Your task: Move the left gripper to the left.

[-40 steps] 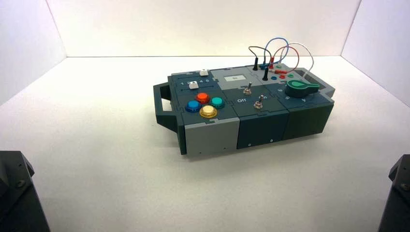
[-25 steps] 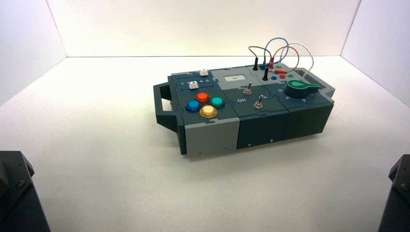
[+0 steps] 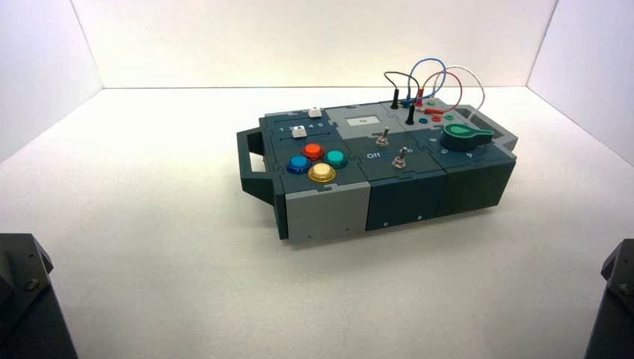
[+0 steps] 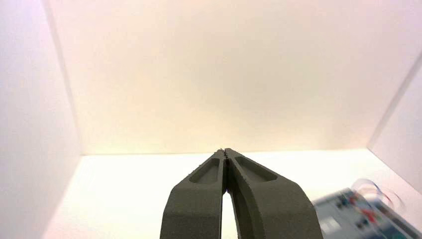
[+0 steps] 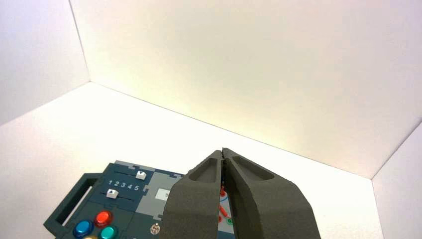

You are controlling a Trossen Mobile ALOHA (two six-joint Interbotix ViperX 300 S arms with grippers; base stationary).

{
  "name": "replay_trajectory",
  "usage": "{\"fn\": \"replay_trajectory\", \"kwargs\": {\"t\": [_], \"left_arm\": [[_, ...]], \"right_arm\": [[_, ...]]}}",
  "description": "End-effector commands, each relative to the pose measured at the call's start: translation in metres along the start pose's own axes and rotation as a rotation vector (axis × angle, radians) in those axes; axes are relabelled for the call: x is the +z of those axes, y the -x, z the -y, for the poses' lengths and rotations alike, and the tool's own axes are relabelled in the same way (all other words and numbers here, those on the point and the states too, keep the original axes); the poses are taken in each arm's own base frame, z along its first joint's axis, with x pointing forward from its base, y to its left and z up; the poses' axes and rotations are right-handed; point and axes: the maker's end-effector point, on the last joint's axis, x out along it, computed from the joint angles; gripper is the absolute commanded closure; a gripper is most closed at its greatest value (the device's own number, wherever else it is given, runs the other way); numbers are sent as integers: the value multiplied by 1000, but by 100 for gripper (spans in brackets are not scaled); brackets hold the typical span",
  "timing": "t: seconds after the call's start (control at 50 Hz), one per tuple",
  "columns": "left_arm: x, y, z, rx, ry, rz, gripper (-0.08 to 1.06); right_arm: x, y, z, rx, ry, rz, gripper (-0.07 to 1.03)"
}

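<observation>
**Left gripper parked at the near-left corner, sideways shift to come**

Here the left gripper (image 4: pixel 225 152) sits low at the near-left corner of the scene, well apart from the box (image 3: pixel 374 168). Only its matte black, flat-faced housing with small round screw holes shows from above; its own wrist camera shows two dark grey fingers (image 4: pixel 199 199) clenched tip to tip, holding nothing. They are thick, tapered wedges with shallow recesses moulded into their outer faces and a dull, slightly grainy finish.

Judging from this, the task is at its start or barely under way: the gripper is already close to the scene's left edge, and the next move calls only for a plain sideways travel further left, away from the box. Nothing lies on that side but the white floor and the left wall, so the wall is the one thing to mind.

The right gripper (image 5: pixel 225 152) waits at the near-right corner, its fingers likewise pressed together and empty, aimed over the box.

The box is a dark grey, blocky case with a handle (image 3: pixel 250 161) on its left end and a pale grey panel on its near face. On top sit glossy domed buttons (image 3: pixel 318 161) in red, blue, teal and yellow, two white slider caps (image 3: pixel 306 122), two small metal toggle switches (image 3: pixel 391 147), a green knob (image 3: pixel 465 134), and looping thin wires (image 3: pixel 430 82) at the far right.
</observation>
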Motion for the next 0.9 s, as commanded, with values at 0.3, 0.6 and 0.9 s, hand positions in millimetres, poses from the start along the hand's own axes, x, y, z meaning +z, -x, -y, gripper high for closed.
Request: {"fn": "replay_trajectory", "kwargs": {"t": [0.3, 0.6, 0.9], "left_arm": [[53, -25, -24, 132, 2, 60, 101], [83, -31, -60, 295, 38, 89, 101], [89, -14, -101, 488, 75, 96, 101]], "right_arm": [[2, -2, -1, 4, -21, 6, 99], [0, 0, -3, 15, -57, -17, 99], [-6, -3, -6, 29, -59, -51, 99]]}}
